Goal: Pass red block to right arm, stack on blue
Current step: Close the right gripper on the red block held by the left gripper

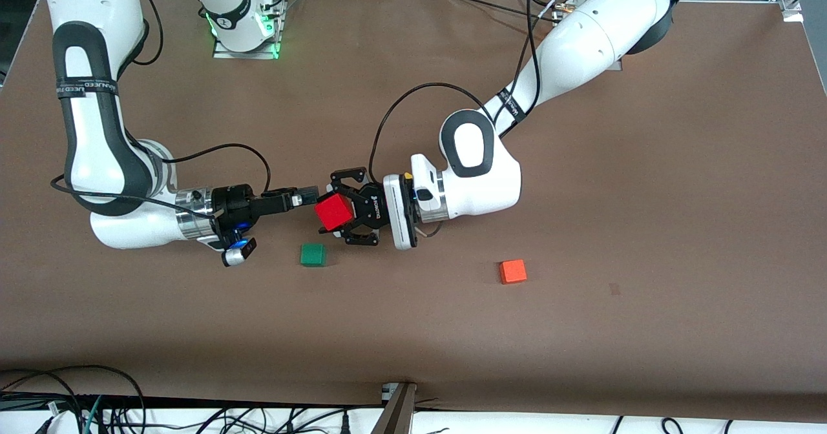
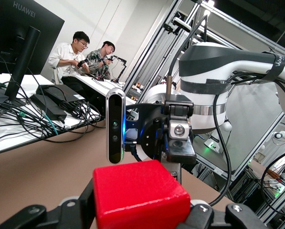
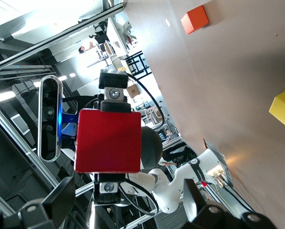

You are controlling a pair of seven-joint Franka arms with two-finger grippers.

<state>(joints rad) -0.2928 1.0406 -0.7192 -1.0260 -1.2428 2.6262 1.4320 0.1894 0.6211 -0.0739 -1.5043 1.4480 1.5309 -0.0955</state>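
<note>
1. The left gripper (image 1: 332,205), a black spread-fingered claw, sits at the centre of the front view, held sideways well above the table (image 1: 581,343).
2. It is clamped on the red block (image 1: 334,213); one claw finger shows above the block in the frame and one below it.
3. The red block is off the table, in the air at mid-frame. It hangs over bare tabletop just above the green cube (image 1: 313,254) in the picture.
4. The right gripper (image 1: 309,196), slim and black, reaches in level from the right arm's end of the table. Its tip meets the upper corner of the red block.
5. The right gripper is open and is not grasping the block.
6. In the left wrist view the red block fills the bottom centre between the claw's links, with the right gripper facing it close above.
7. In the right wrist view a square red face sits at mid-frame.
8. An orange cube (image 1: 512,271) lies on the table in the lower half of the front view, toward the left arm's end and well apart from the green cube.
</note>
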